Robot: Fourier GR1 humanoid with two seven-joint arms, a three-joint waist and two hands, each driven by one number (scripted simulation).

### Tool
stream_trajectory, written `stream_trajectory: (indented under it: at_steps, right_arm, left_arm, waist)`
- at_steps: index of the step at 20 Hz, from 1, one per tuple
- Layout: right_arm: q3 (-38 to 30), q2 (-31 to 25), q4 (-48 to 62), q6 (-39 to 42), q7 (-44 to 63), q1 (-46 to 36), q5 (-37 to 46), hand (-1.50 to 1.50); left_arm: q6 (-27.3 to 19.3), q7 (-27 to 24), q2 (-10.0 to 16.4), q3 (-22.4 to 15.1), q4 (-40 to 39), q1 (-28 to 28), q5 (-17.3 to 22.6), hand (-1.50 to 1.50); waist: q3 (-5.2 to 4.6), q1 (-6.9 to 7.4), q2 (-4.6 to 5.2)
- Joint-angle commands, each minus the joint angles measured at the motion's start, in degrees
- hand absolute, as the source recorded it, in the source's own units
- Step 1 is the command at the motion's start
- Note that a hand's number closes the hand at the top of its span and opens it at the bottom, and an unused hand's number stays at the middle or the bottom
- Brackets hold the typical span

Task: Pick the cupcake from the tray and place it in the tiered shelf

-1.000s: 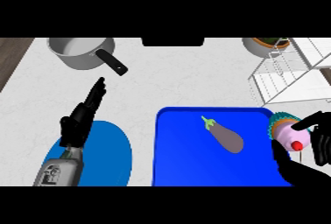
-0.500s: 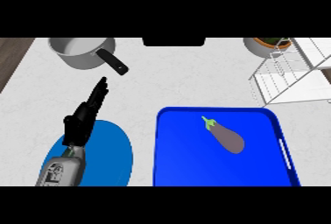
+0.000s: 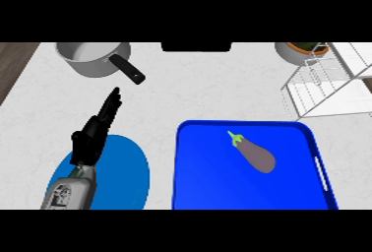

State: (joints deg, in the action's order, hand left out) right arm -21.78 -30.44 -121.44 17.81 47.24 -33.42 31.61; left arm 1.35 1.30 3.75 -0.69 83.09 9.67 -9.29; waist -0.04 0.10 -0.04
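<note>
The blue tray lies at the lower right of the counter and holds only a purple eggplant. No cupcake shows anywhere in the head view. The white wire tiered shelf stands at the right edge, beyond the tray. My left hand rests open at the left, fingers straight and pointing away, above a blue plate. My right hand is out of the picture.
A blue plate lies under my left forearm at the lower left. A grey pot with a black handle stands at the back left. A potted plant sits at the back right, next to the shelf.
One second ago my right hand held the cupcake at the tray's right edge. Hand and cupcake have since left the view. The left hand has not moved.
</note>
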Motion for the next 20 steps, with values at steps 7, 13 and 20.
stream_trajectory:
  at_steps: [7, 13, 20]
  right_arm:
    - [2.9, -5.2, 16.2, -8.0, -13.8, -2.6, 8.2, 1.5]
    - [4.9, -4.8, 24.1, -14.9, -18.0, -5.3, 12.8, 1.5]
    - [6.9, -2.1, 40.0, -27.7, -32.5, -7.4, 16.4, 1.5]
  left_arm:
    - [-0.6, -1.7, -0.6, -0.4, -0.4, -0.9, -1.0, 0.0]
    - [1.2, -1.1, 0.5, 1.0, -3.4, 2.0, 0.2, 0.0]
    - [0.4, 1.9, -0.8, -0.8, 0.4, 1.8, -0.6, 0.0]
  waist:
    - [0.02, 0.47, 0.23]
    - [0.01, 0.29, 0.25]
    - [0.05, 1.07, 0.43]
